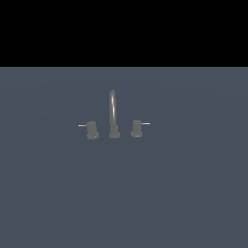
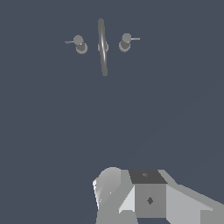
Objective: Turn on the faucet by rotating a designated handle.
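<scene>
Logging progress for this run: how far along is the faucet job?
Nothing looks done. The faucet stands untouched, and the designated handle has nothing on it. In the wrist view the claw's body sits far from it, fingers unseen. Left: approach, engage the lever, rotate.

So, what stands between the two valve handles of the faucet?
The tall arched spout stands between the designated handle and its twin stub; the exterior view shows it.

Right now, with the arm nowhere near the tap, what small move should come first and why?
Probably bring the gripper forward toward the handle whose lever points to the exterior view's right. The wrist view shows the faucet far off across bare floor, with nothing touching it; only part of the gripper shows.
</scene>
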Controlling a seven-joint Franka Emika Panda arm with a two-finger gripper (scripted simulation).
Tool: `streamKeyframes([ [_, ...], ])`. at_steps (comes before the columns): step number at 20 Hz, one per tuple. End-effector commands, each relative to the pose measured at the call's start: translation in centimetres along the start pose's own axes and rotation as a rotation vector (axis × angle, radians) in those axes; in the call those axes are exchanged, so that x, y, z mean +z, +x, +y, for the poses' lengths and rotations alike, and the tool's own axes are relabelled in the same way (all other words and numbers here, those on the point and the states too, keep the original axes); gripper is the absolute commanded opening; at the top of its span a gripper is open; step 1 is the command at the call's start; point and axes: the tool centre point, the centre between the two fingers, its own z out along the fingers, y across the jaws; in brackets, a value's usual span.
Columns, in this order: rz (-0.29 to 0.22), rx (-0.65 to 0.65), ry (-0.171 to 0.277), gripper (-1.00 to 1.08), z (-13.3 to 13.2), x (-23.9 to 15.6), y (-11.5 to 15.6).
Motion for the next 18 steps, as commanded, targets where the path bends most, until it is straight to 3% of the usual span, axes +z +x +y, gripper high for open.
streamKeyframes([
  [1, 0.0, 0.0, 0.0, -1.0, 0.0, 0.0, 0.0],
  [18, -0.005, 0.018, -0.01, -1.0, 1.4, 0.0, 1.3],
])
